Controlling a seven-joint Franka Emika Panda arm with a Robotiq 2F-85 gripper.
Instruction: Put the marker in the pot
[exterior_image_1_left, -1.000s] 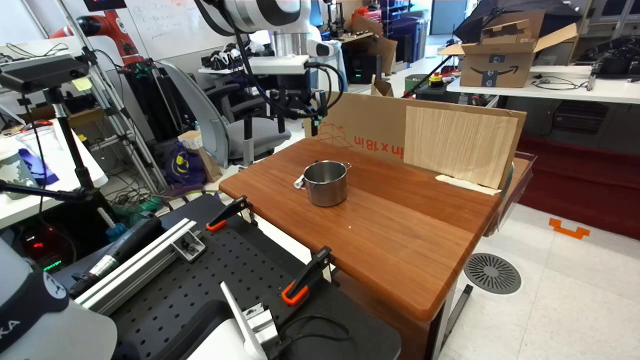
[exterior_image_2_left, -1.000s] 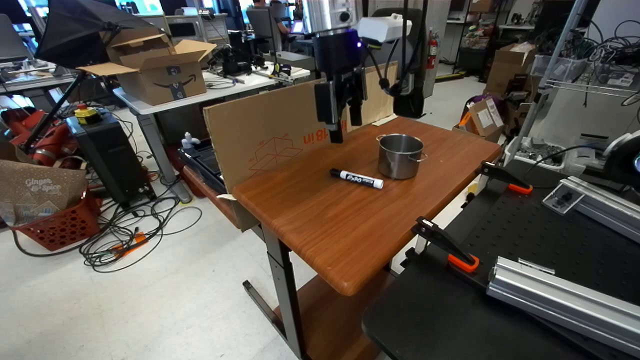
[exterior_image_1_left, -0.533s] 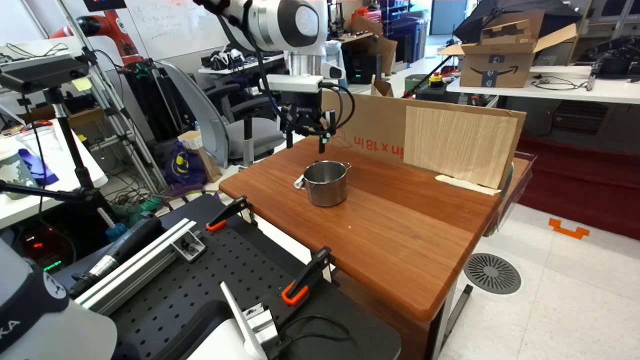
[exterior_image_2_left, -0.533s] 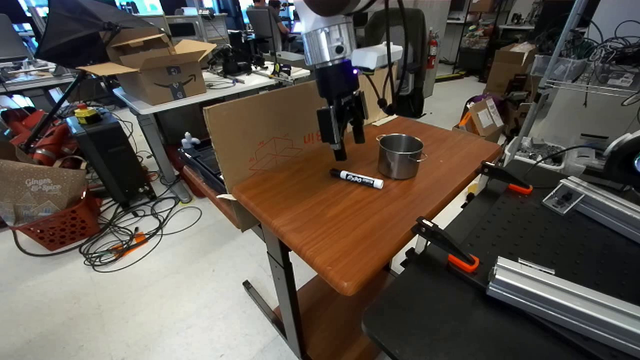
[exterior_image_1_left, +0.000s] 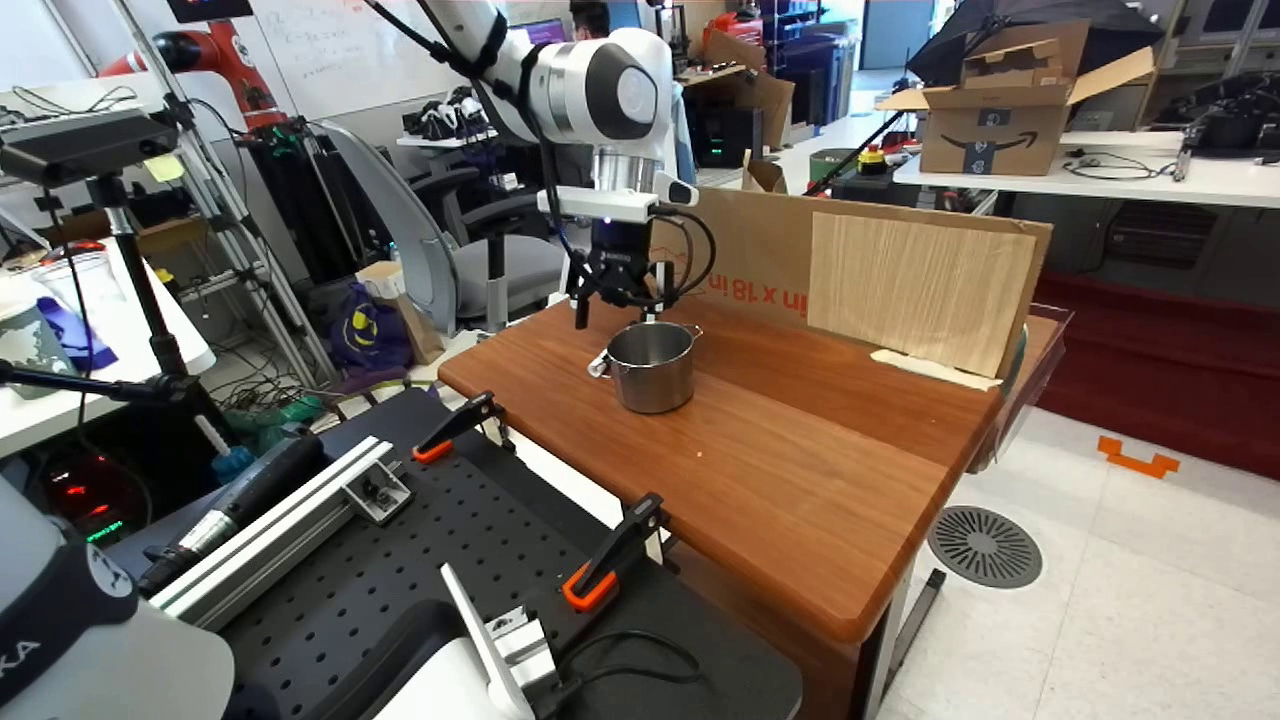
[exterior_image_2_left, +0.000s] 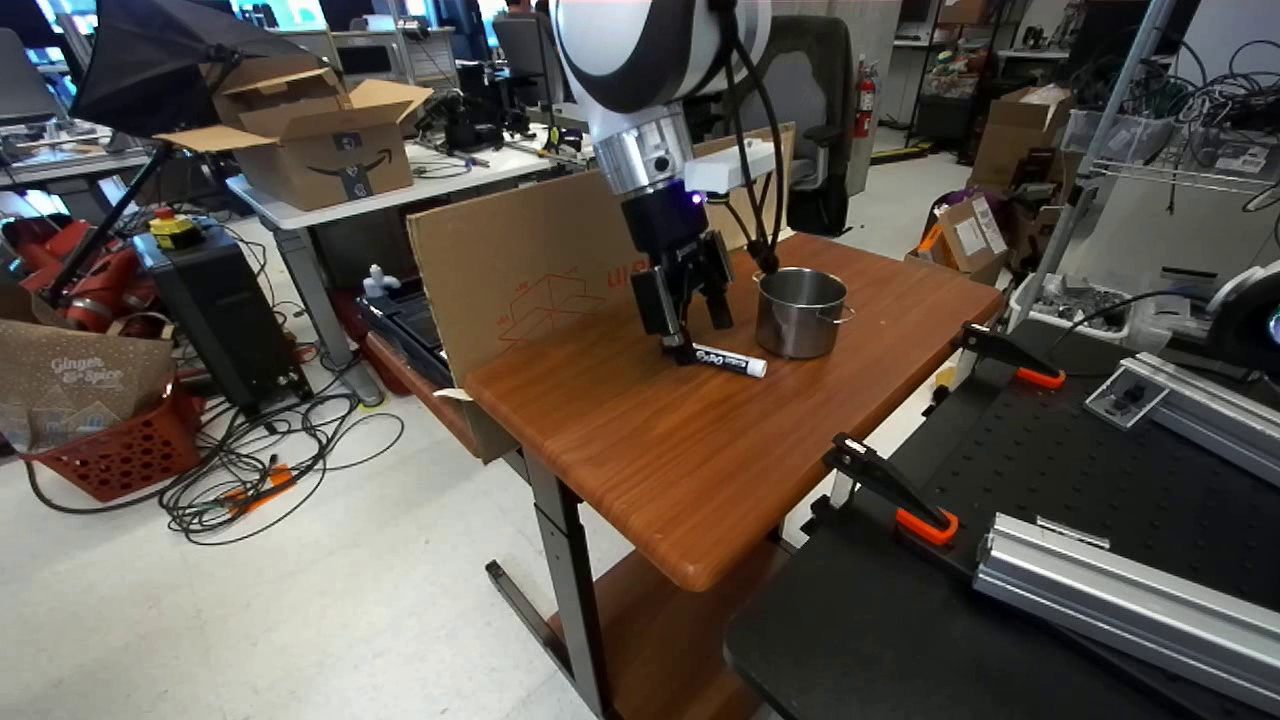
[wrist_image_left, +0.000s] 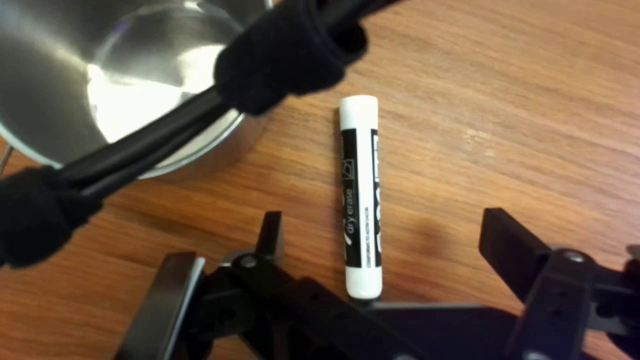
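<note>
The gripper (wrist_image_left: 382, 222) is held low above the table (exterior_image_2_left: 600, 430), its two fingers spread wide and nothing clasped between them. In the wrist view the marker (wrist_image_left: 362, 190), lying flat, is seen between those fingers toward its capped end, with a gap on either side of the barrel; the cap itself is mostly hidden by the gripper. The table is not touched by the fingertips.

The marker is judged to be light, stiff and not easily damaged, but its smooth round barrel may be rolled or let slip if it is met unevenly by the fingers. A hold squarely across the middle of the printed barrel seems best, so that it is carried in balance; if it is taken by the cap, the body might be pulled loose. Only modest force should be needed.

Just beside the marker's far white end, and apart from it, the pot (exterior_image_2_left: 797, 325) is stood upright; in the wrist view part of it is covered by a black cable (wrist_image_left: 150, 140). Farther out, the table is bordered along one edge by a cardboard sheet (exterior_image_2_left: 500, 250).
</note>
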